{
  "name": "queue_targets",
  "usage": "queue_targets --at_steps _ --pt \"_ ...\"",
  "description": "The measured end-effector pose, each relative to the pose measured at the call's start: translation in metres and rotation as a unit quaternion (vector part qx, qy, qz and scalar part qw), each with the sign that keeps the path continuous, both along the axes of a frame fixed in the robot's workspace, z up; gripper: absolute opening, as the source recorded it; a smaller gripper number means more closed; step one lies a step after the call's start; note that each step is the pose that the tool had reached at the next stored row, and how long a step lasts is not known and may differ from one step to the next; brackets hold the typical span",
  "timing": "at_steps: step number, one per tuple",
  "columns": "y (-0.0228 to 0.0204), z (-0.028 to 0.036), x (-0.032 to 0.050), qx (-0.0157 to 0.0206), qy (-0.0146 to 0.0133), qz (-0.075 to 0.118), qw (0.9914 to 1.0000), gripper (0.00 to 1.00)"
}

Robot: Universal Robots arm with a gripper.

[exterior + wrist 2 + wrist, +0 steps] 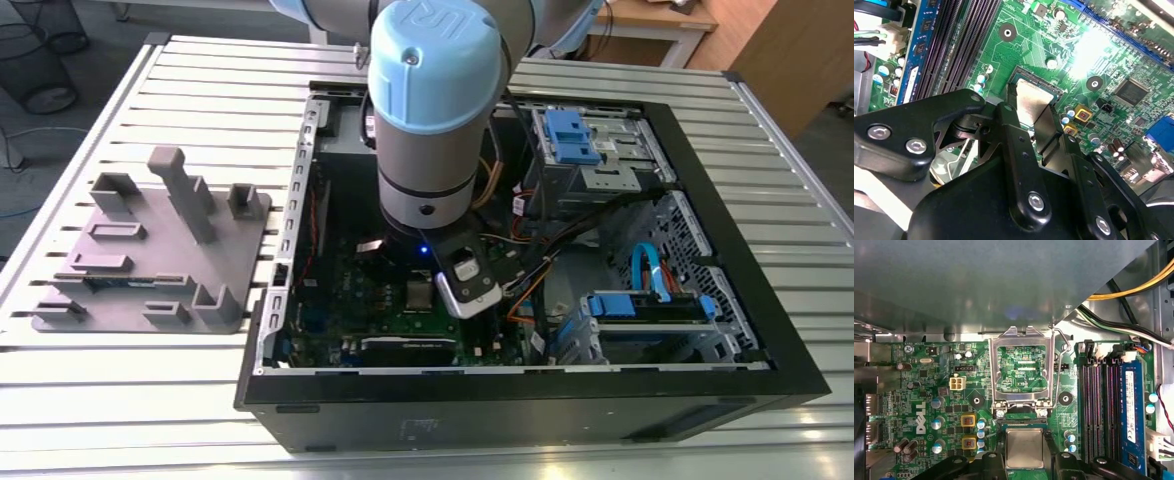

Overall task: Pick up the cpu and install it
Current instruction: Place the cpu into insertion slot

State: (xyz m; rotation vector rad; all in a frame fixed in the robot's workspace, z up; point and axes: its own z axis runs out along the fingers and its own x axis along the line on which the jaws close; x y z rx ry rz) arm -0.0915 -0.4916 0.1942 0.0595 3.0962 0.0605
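The cpu [1024, 452], a small silvery square, sits at the socket on the green motherboard [919, 390] inside the open computer case. My gripper [1023, 436] is directly over it, and its black fingers [1016, 130] press against two opposite edges of the cpu [1030, 100], shut on it. The socket's metal load plate [1021, 365] stands flipped open just beyond the chip, with its lever [1056, 370] raised. In the exterior view the arm [424, 130] reaches straight down into the case [747, 250] over the motherboard [387, 310].
Black memory slots [1099, 405] and a blue slot [1131, 410] run close beside the socket. Bundled cables [1124, 315] cross nearby. Capacitors [968, 420] stand around the socket. A gray fixture block [147, 250] lies on the slatted table at the exterior view's left. Drive bays [587, 150] fill the case's right.
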Motion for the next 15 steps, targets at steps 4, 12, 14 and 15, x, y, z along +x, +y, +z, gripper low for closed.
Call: queue_targets --at_steps 4,12,14,15 --pt "0.0 0.0 -0.0002 0.0 0.0 -0.001 1.0 0.39" --pt "-0.0008 -0.0005 -0.0012 0.0001 0.0 -0.001 1.0 0.39" --pt "-0.001 -0.0007 -0.0011 0.0 0.0 -0.001 1.0 0.39" --pt "-0.001 -0.0008 -0.0011 0.0 0.0 -0.001 1.0 0.39"
